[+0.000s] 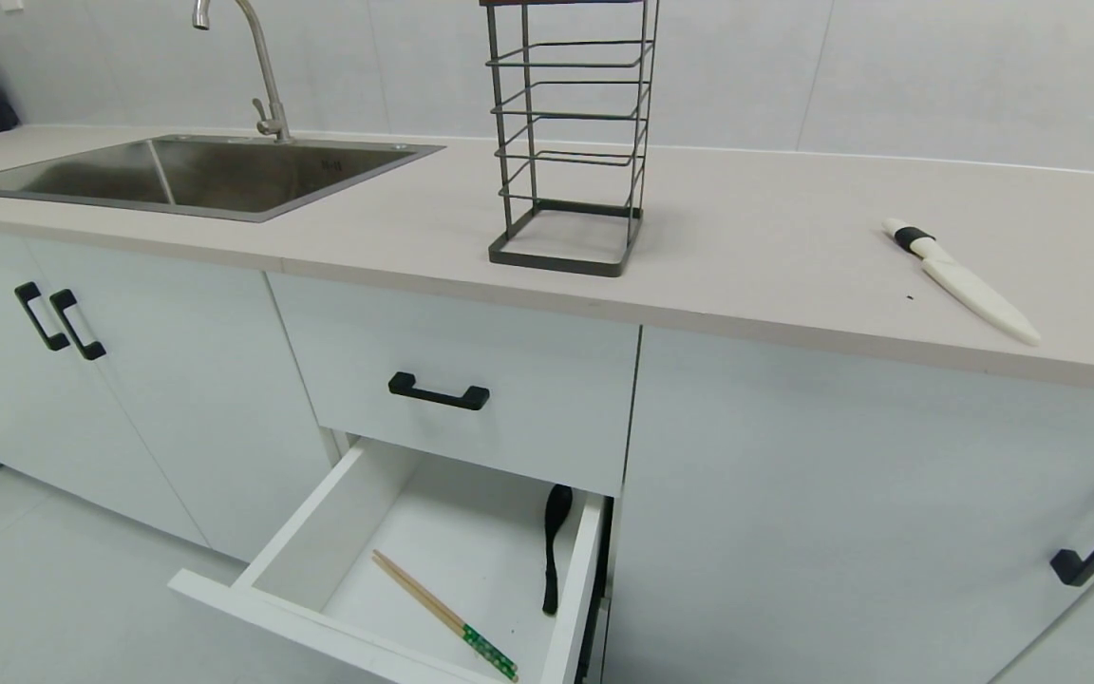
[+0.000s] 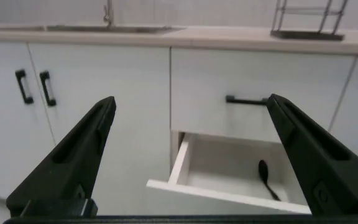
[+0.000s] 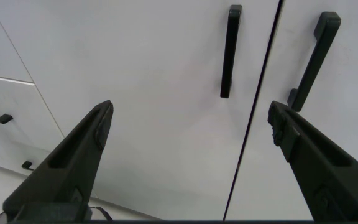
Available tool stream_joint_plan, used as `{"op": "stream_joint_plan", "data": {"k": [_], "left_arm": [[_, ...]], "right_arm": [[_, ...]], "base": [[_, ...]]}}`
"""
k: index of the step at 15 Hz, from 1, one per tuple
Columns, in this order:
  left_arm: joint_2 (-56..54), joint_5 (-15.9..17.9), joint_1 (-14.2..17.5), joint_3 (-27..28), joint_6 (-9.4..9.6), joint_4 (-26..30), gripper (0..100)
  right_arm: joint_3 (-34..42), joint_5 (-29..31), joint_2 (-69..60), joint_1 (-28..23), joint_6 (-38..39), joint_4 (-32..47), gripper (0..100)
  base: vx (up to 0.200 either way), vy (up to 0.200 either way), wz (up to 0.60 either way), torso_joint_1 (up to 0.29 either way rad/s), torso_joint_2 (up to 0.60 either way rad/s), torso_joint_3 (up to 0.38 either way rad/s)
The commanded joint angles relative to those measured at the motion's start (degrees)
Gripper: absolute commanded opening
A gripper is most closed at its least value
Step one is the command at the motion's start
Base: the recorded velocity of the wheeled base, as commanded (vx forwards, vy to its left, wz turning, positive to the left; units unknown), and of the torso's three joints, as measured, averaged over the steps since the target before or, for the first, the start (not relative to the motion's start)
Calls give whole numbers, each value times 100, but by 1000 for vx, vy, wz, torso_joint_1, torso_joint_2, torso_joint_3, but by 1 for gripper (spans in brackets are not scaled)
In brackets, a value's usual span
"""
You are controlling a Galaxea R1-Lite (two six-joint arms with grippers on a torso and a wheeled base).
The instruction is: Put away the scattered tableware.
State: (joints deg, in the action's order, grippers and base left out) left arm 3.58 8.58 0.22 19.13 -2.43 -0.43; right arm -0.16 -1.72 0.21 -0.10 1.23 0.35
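Observation:
A white knife (image 1: 965, 282) with a black band lies on the counter at the right. Below the counter's middle a white drawer (image 1: 291, 541) stands pulled out. Inside it lie a pair of wooden chopsticks (image 1: 443, 615) with green ends and a black spoon (image 1: 556, 546). My left gripper (image 2: 191, 118) is open, held back from the cabinets and facing the open drawer (image 2: 179, 168), where the black spoon (image 2: 267, 180) shows. My right gripper (image 3: 191, 121) is open too, facing white cabinet doors with nothing between its fingers.
A black wire rack (image 1: 568, 142) stands on the counter's middle. A steel sink (image 1: 196, 171) with a tap (image 1: 257, 66) is at the back left. A shut drawer with a black handle (image 1: 439, 391) sits above the open one. Cabinet door handles (image 3: 230, 50) face the right gripper.

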Motion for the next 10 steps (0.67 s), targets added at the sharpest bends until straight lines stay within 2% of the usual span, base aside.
{"op": "stream_joint_plan", "data": {"k": [1, 2, 3, 4, 5, 8, 9, 10], "left_arm": [[213, 302, -22, -102, -12, 245, 100], [292, 917, -40, -339, -30, 262, 100], [450, 1524, -145, -612, -144, 359, 100], [661, 1928, -171, -858, -390, 579, 100], [1013, 2095, -163, -999, -452, 781, 100], [2472, 1981, -163, -1262, -452, 834, 100], [2771, 1945, -180, -1315, -417, 825, 100], [3184, 1866, -189, -1324, -276, 816, 100]], "right_arm": [[-2, -4, 14, 1, 0, 0, 100], [-2, -4, 14, 1, 0, 0, 100], [-2, -4, 14, 1, 0, 0, 100], [-2, -4, 14, 1, 0, 0, 100], [7, -4, 14, 1, 0, 0, 100], [-2, -4, 14, 1, 0, 0, 100], [-2, -4, 14, 1, 0, 0, 100], [-2, -4, 14, 1, 0, 0, 100]], "base": [[0, 0, 0, 0, 0, 0], [0, 0, 0, 0, 0, 0], [0, 0, 0, 0, 0, 0], [0, 0, 0, 0, 0, 0], [0, 0, 0, 0, 0, 0], [0, 0, 0, 0, 0, 0], [0, 0, 0, 0, 0, 0], [0, 0, 0, 0, 0, 0]]}}
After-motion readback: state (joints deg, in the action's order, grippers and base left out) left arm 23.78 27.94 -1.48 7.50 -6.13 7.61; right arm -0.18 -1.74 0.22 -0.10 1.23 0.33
